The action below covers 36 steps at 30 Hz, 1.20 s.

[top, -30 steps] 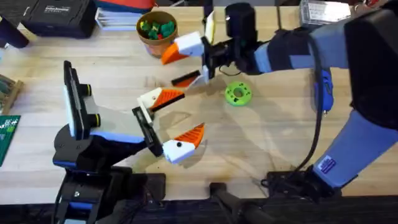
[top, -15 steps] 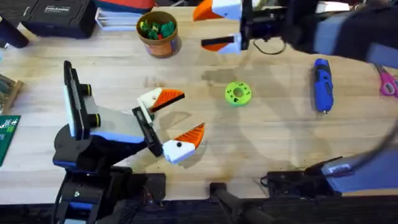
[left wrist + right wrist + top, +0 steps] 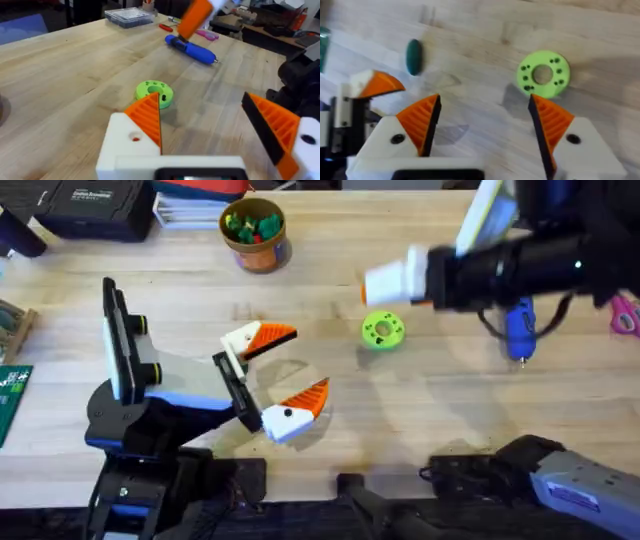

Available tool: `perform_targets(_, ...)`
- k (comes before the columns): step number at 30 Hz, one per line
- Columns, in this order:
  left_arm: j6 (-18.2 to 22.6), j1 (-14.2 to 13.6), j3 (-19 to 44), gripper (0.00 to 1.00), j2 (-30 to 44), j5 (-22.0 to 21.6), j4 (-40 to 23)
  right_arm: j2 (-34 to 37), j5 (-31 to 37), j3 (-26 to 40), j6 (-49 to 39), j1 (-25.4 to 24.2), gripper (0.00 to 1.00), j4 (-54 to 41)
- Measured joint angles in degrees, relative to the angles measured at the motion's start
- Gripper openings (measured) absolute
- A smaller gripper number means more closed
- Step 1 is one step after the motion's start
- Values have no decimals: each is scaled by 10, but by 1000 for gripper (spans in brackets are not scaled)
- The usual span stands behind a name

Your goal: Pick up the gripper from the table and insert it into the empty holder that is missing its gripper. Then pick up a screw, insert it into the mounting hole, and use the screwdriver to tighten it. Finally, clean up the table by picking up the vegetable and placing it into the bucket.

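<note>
Hovering: right pincer (image 3: pixel 482 132), wide open, empty, above lime-green round plastic disc (image 3: pixel 382 331)
Resting: left pincer (image 3: pixel 285 372), open, empty, low over wooden surface (image 3: pixel 420 410)

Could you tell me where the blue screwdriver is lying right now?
In the overhead view, the screwdriver lies on the table's right side, beyond the lime-green disc, partly under the right arm.

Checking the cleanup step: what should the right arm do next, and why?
Probably shift the right gripper over the vegetable and lower: its fingers are open and empty, and the vegetable lies on the table, outside the bucket.
</note>
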Motion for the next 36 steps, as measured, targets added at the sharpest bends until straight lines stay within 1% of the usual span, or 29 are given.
perform_targets(3,0,0,0,985,0,0,0,-3,74,0,-10,57,995,-54)
perform_targets(5,0,0,0,985,0,0,0,3,101,0,-15,87,995,-57)
perform_targets(7,0,0,0,985,0,0,0,10,118,0,-18,105,995,-52)
perform_targets(13,0,0,0,985,0,0,0,34,145,0,-21,113,995,-48)
perform_targets(17,0,0,0,986,0,0,0,64,164,-4,-16,113,994,-47)
perform_targets(19,0,0,0,986,0,0,0,87,172,-6,-14,113,927,-46)
perform_targets(24,0,0,0,985,0,0,0,152,182,-8,-9,113,720,-27)
perform_targets(26,0,0,0,985,0,0,0,174,183,-9,-8,113,613,-21)
perform_targets(28,0,0,0,985,0,0,0,190,184,-9,-7,113,484,-18)
perform_targets(29,0,0,0,985,0,0,0,197,184,-9,-7,113,450,-17)
perform_targets(36,0,0,0,985,0,0,0,231,196,-11,-7,113,437,4)
